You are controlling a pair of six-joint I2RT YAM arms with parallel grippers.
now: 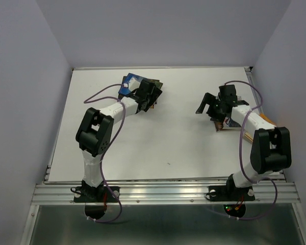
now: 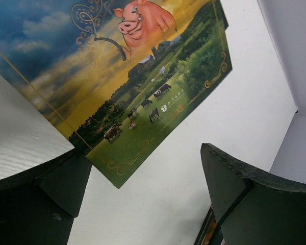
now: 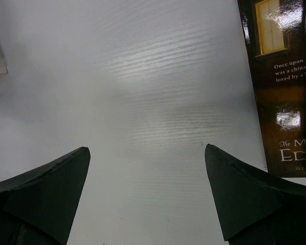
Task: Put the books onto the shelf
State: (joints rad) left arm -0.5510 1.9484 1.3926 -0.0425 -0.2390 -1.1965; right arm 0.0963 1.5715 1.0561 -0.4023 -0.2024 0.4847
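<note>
A stack of books [image 1: 134,84] lies at the back left of the white table [image 1: 178,143]. My left gripper [image 1: 152,93] hovers open at the stack's right edge. In the left wrist view, the top book [image 2: 127,76] shows a pink pig over green fields, and my left gripper [image 2: 143,153] has the book's corner between its fingers. A second book's edge [image 2: 211,232] peeks out below the right finger. My right gripper [image 1: 208,104] stands open over bare table. A dark brown book [image 3: 280,87] lies just right of my right gripper [image 3: 147,148]. The shelf is out of view.
More books [image 1: 224,125] lie under the right forearm near the table's right edge, with an orange one [image 1: 269,120] beside them. Grey walls close in the table on the left, back and right. The pale wood-grain table lies beneath the pig book's left corner.
</note>
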